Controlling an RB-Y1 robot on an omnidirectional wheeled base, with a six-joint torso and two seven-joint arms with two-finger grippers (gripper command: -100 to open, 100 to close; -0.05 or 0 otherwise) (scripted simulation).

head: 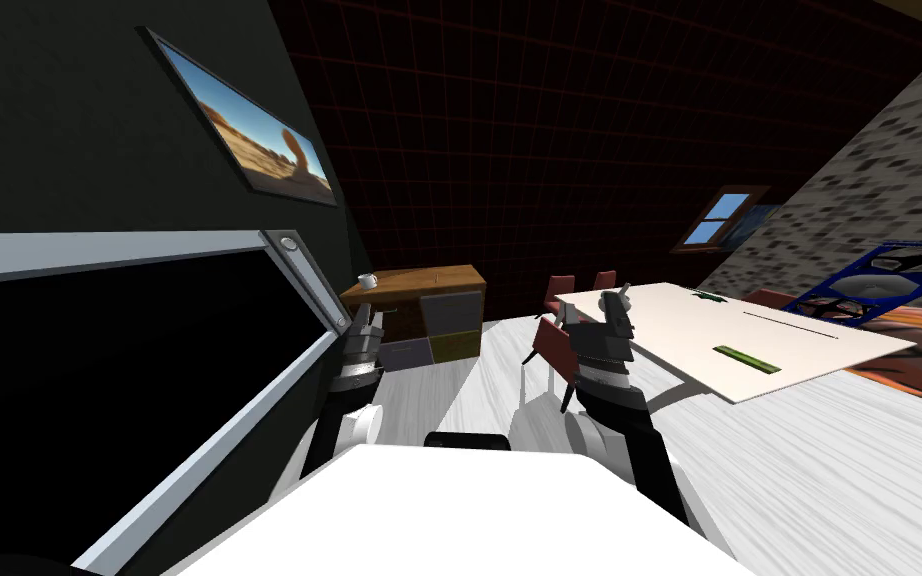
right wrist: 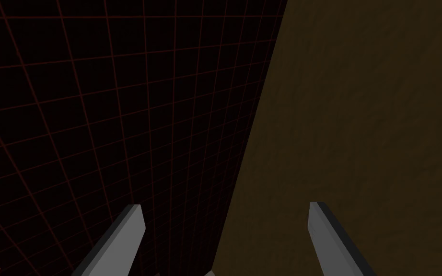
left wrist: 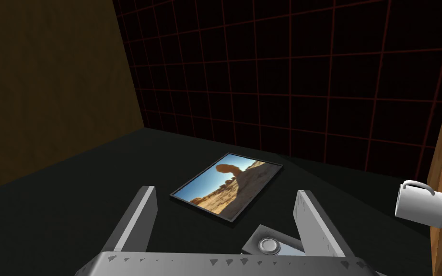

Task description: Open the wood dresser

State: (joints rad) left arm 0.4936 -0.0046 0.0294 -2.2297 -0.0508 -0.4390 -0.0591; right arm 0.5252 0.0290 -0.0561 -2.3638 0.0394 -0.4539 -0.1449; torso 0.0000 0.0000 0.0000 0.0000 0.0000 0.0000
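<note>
1. Holding both arms raised ahead of the chest, with nothing gripped. The left gripper point(head: 367, 325) has its blades spread wide, and the right gripper point(head: 617, 300) is just as wide and empty. I read this as a carry pose, hands kept clear while the base closes in.
2. Tight on the left side is a grey frame point(head: 299, 265) with a round fitting at its corner, set around a black area. The left arm rides just beside it, so I judge there is little swing room there.
3. Underfoot, a pale streaked floor point(head: 849, 450) runs forward, leaving a lane between the frame and the table.
4. Off to the right is a white table point(head: 799, 350) with a green strip point(head: 747, 359) lying on it. Dark red chairs point(head: 552, 340) are at its far end and along its left side.
5. And there's the target: the dresser point(head: 454, 300), straight ahead against the dark red-gridded wall point(head: 549, 120). It has a brown wood top and a front of grey and yellowish panels, and it is well apart from both grippers. A white mug point(head: 367, 281) sits on its top. Handles are too small to tell. My call is that this is approach only, with the opening not yet begun.
6. Farthest out, a desert picture point(head: 249, 130) hangs on the dark left wall, and a small window point(head: 721, 218) sits in the red-gridded one.
</note>
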